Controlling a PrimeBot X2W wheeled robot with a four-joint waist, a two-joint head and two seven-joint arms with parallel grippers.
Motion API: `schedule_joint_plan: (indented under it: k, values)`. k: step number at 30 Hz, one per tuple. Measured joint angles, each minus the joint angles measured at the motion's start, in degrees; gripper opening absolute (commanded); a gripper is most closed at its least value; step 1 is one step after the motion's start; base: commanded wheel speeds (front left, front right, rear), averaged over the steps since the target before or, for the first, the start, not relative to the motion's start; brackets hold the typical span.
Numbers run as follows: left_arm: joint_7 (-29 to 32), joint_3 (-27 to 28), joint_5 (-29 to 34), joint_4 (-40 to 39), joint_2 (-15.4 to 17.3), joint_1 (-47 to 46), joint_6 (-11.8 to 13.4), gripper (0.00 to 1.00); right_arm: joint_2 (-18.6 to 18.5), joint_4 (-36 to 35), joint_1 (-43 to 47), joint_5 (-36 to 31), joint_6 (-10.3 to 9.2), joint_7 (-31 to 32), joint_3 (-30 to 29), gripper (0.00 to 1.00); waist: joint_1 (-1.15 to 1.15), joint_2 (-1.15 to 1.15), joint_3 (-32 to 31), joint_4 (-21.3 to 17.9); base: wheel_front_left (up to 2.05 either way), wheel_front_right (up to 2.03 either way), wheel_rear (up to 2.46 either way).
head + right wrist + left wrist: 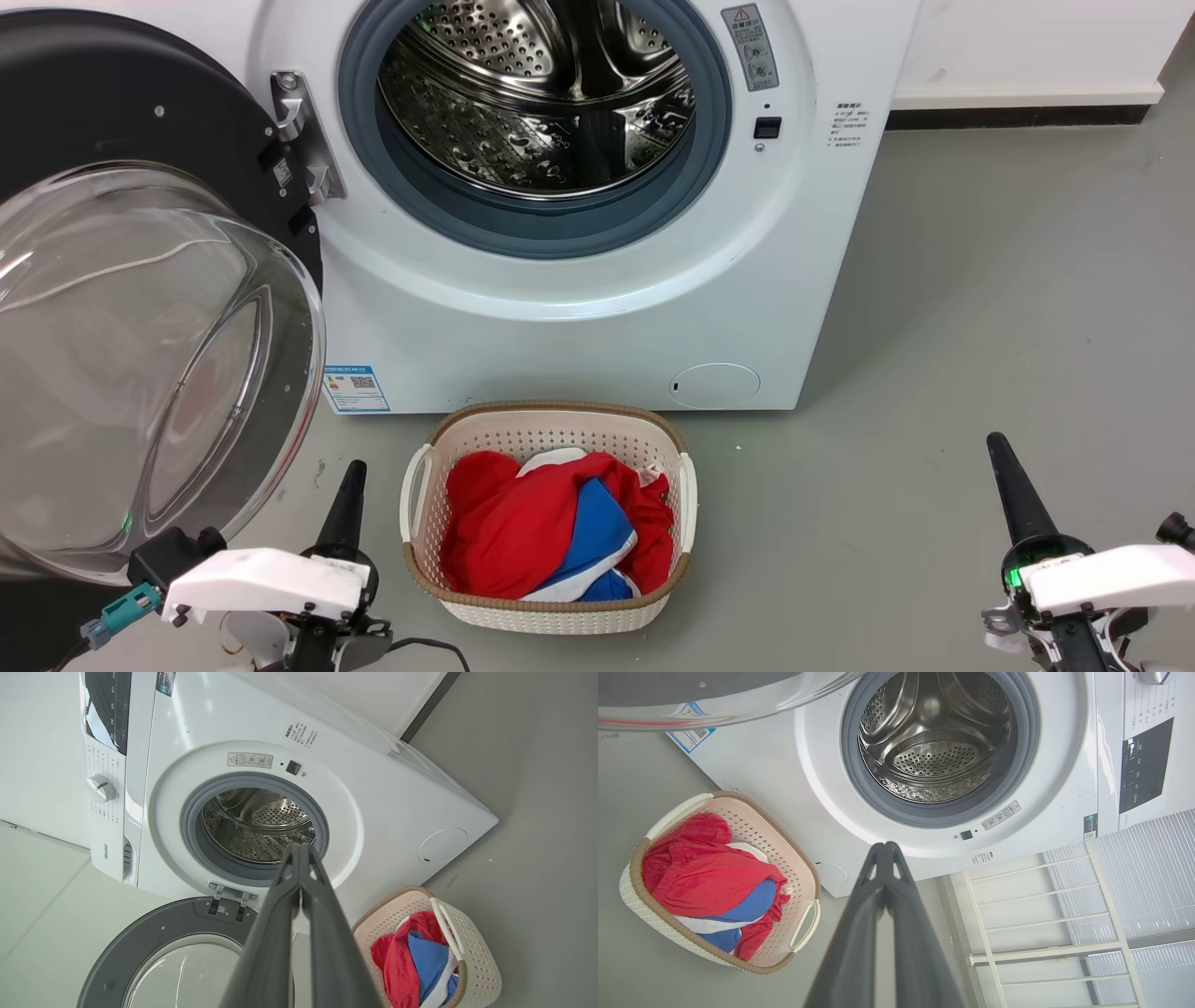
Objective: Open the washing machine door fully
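The white washing machine (579,317) faces me with its steel drum (537,93) exposed inside the grey gasket. The washing machine door (140,355) stands swung wide to the left on its hinge (303,140), its clear glass bowl bulging toward me. In the right wrist view the door (163,952) lies spread below the drum opening. My left gripper (353,469) is low at the left, just right of the door's glass, shut and holding nothing. My right gripper (997,441) is low at the right, over bare floor, shut and empty.
A cream laundry basket (551,611) with red, blue and white clothes sits on the grey floor in front of the machine, between my two arms. A white wall with a dark skirting runs behind at the right. A white rail frame (1041,914) stands beside the machine.
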Motion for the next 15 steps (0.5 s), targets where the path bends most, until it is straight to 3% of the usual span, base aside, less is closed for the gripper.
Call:
schedule_joint_plan:
  k: [15]
  values:
    - [1.8, 2.6, -6.9, 0.5, -1.2, -0.2, -2.1, 0.0, 0.2, 1.2, -0.7, 8.1, 0.0, 0.9, -0.4, 0.0, 0.0, 0.0, -0.2, 0.4, 0.0, 0.0, 0.0]
